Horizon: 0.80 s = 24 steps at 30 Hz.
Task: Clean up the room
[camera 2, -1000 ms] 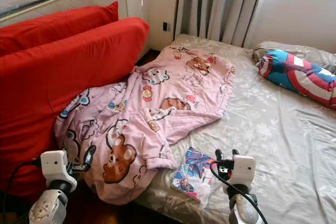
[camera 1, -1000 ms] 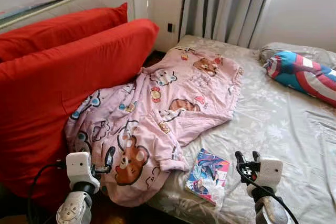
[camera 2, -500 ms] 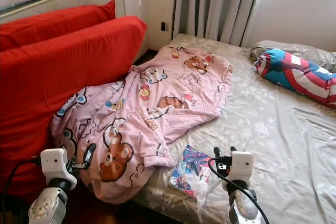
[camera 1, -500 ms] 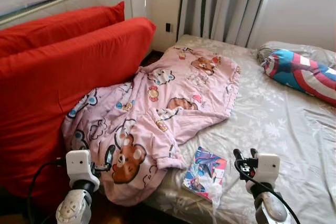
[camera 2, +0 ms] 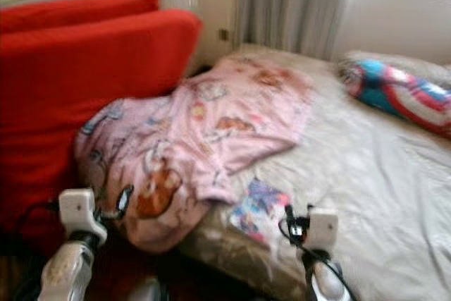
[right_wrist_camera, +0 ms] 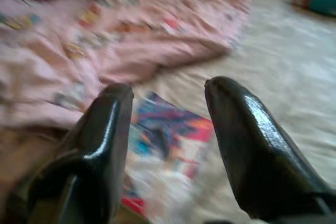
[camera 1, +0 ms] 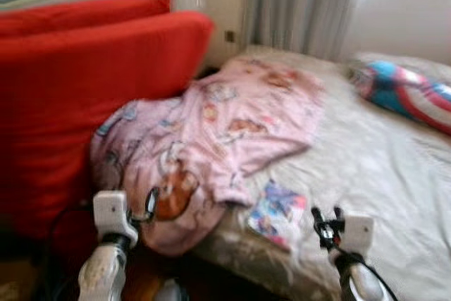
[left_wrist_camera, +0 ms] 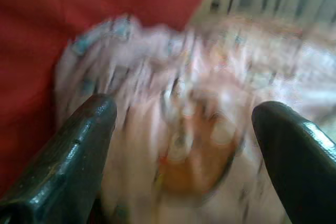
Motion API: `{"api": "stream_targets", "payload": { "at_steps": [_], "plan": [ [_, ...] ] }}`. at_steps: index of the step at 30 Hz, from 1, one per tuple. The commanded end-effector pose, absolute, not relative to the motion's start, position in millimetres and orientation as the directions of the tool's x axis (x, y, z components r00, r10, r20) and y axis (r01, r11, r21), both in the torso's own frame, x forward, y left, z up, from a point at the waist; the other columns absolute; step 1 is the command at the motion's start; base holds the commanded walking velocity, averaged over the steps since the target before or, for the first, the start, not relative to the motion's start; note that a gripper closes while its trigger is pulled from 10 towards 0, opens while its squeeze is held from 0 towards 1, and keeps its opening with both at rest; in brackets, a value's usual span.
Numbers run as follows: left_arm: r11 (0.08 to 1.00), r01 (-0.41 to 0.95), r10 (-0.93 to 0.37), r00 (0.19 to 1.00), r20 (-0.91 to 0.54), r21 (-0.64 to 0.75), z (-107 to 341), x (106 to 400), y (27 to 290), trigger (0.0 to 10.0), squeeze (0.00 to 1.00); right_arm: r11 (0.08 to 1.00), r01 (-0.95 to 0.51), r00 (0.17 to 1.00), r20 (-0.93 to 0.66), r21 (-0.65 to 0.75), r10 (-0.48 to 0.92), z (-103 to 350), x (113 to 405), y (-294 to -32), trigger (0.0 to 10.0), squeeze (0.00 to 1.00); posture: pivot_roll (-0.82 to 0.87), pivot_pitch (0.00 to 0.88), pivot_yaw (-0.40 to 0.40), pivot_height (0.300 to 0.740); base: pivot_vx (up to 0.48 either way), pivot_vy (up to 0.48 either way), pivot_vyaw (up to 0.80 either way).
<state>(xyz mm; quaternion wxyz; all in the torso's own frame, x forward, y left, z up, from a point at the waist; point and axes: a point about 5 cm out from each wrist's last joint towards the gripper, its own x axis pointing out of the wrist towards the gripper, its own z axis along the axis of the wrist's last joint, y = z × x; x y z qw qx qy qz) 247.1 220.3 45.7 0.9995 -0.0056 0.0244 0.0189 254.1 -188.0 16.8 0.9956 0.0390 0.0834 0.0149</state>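
A pink blanket printed with cartoon bears lies crumpled over the bed's near left corner and hangs off its edge. A colourful book in clear wrap rests near the front edge of the grey sheet. My left gripper is open, low at the left, just before the hanging blanket. My right gripper is open, held above the bed's edge beside the book. The views are blurred.
Two large red cushions lean against the wall at the left, touching the blanket. A red, white and blue bolster lies at the far right of the bed. Grey curtains hang behind. Dark floor shows below the bed's edge.
The whole picture has shifted and blurred, so the camera is moving. Both grippers keep their places in the picture and stay open; the blanket and book lie as before.
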Motion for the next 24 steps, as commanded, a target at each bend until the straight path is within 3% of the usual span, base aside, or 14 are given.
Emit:
{"api": "stream_targets", "payload": {
  "at_steps": [1, 24],
  "plan": [
    [0.999, -0.035, 0.035, 0.998, -0.045, 0.004, 49.4, 250.5, 222.3, 10.0, 0.00, 0.995, -0.040, 0.982, -0.178, 0.096, 0.057, 13.2, 250.4, -183.8, 10.0, 0.00, 0.01, 0.000, -0.047, 0.642, 0.000, 0.000, 0.00],
    [0.999, -0.046, 0.046, 0.998, -0.053, 0.006, 50.5, 247.1, 226.3, 10.0, 0.00, 0.995, -0.021, 0.978, -0.203, 0.095, 0.040, 9.4, 251.4, -183.6, 10.0, 0.00, 0.02, 0.000, -0.042, 0.617, 0.000, 0.000, 0.00]
  ]
}}
